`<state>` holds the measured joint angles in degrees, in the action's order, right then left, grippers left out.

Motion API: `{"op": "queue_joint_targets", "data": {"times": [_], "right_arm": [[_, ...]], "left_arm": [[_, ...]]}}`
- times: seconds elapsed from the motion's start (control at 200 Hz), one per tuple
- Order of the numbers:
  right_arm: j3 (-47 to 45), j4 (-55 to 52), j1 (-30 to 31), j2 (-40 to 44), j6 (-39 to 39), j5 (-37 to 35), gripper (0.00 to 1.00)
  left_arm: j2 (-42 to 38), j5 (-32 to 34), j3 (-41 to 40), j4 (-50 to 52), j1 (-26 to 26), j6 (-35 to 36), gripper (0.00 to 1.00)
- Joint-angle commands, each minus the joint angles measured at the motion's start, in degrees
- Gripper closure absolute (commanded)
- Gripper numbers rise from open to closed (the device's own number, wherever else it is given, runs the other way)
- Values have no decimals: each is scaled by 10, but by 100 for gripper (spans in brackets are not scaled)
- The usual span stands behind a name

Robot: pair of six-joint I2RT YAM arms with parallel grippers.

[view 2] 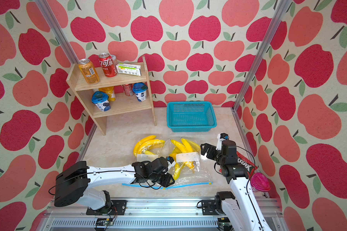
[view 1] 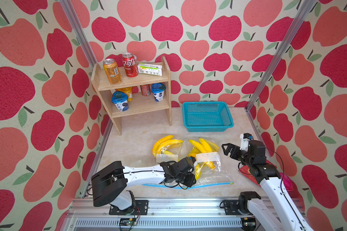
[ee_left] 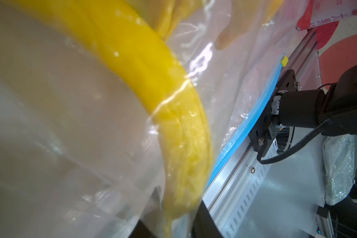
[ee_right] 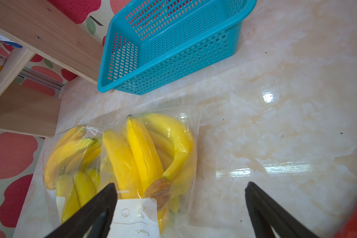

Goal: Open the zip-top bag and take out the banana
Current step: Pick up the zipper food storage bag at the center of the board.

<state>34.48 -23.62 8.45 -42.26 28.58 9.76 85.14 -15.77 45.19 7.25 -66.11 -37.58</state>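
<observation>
The banana (ee_left: 153,82) sits in the clear zip-top bag (view 1: 216,172), its tip pinched between my left gripper's (ee_left: 171,223) narrowed fingers, blue zip strip (ee_left: 245,127) just beside. My right gripper (ee_right: 180,188) hangs spread wide, to the right of the bag's white label (ee_right: 136,214).

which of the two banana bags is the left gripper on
The bag nearer the right arm, the one whose blue zip strip shows along the front. The left gripper is at its zip end; the other bag lies toward the shelf.
</observation>
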Motion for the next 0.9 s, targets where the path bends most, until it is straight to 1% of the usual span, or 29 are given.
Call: {"op": "queue_joint_targets", "data": {"times": [0.0, 0.07, 0.15, 0.23, 0.285, 0.395, 0.435, 0.495, 0.535, 0.585, 0.685, 0.765, 0.895], "right_arm": [[-8, 8, -5, 7, -10, 4, 0], [-8, 17, -5, 7, -15, 14, 0], [-3, 21, -5, 7, -28, 21, 2], [5, 24, -5, 13, -50, 26, 3], [9, 31, -5, 21, -54, 31, 4], [33, 24, -5, 28, -51, 39, 7], [44, 12, -5, 26, -45, 42, 10], [50, 4, -5, 22, -26, 55, 18], [44, 12, -5, 17, -6, 75, 22], [32, 24, -5, 7, 19, 98, 23], [16, 44, -12, -5, 53, 104, 23], [5, 68, -37, -1, 78, 136, 23], [-9, 93, -83, -11, 97, 203, 23]], "left_arm": [[-33, 27, 27, -8, 2, 6, 86], [-49, 44, 37, 0, 20, 8, 93], [-72, 26, 45, -9, 63, 11, 97], [-86, 13, 72, -7, 110, 25, 98], [-89, 2, 105, 9, 144, 41, 98], [-87, -23, 167, 32, 190, 63, 97], [-82, -32, 184, 37, 202, 70, 97], [-71, -43, 204, 48, 213, 80, 97], [-64, -55, 213, 54, 220, 88, 97], [-60, -66, 213, 57, 226, 92, 97], [-67, -81, 187, 48, 235, 97, 96], [-83, -87, 157, 35, 243, 95, 95], [-107, -98, 117, 9, 262, 86, 95]]}}
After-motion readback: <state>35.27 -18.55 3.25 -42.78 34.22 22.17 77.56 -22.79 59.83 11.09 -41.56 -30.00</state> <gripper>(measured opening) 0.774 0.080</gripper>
